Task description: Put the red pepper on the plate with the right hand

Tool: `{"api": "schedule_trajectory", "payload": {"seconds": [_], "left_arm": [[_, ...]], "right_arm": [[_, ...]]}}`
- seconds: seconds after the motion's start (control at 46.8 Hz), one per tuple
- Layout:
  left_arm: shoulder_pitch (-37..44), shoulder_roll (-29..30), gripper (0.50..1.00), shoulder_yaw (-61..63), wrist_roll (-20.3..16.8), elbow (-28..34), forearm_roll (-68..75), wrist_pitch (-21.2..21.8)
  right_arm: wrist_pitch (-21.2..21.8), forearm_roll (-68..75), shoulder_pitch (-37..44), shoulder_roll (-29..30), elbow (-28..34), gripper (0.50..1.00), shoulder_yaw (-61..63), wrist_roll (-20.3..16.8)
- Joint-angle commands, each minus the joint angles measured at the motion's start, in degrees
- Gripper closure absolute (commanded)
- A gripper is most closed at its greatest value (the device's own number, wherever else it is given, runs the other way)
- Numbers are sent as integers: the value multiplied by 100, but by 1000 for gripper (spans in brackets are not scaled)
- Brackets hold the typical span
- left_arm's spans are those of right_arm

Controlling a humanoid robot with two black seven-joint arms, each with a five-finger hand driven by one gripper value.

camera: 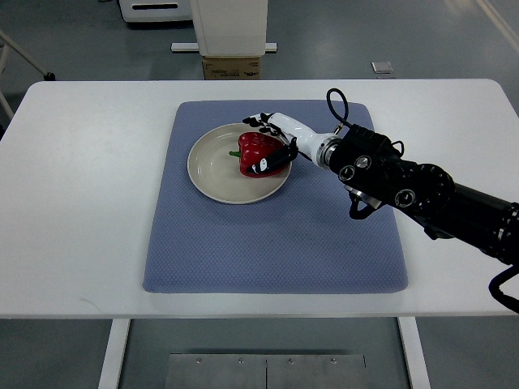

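A red pepper [255,151] with a green stem lies on the right half of a cream plate [212,168], which rests on the blue mat. My right hand [267,143] reaches in from the right over the plate's right rim, its white and black fingers curled around the pepper from above and from the near side. Whether the pepper's weight rests on the plate or in the hand is unclear. The left arm does not show.
A blue mat [276,235] covers the middle of the white table [81,211]. A cardboard box [232,67] and a white stand sit beyond the far edge. The black right forearm [422,194] crosses the mat's right side.
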Motion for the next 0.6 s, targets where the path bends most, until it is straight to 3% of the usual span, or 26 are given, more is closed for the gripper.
{"api": "schedule_trajectory", "payload": {"seconds": [0.0, 0.449, 0.577], "left_arm": [[0, 0, 500, 0, 2, 0, 0, 0], [0, 0, 500, 0, 2, 0, 0, 0], [0, 0, 500, 0, 2, 0, 0, 0]], "right_arm": [[7, 2, 16, 0, 4, 500, 15, 0], [7, 29, 24, 0, 30, 502, 1051, 0], [7, 64, -54, -438, 83, 505, 1298, -9]]}}
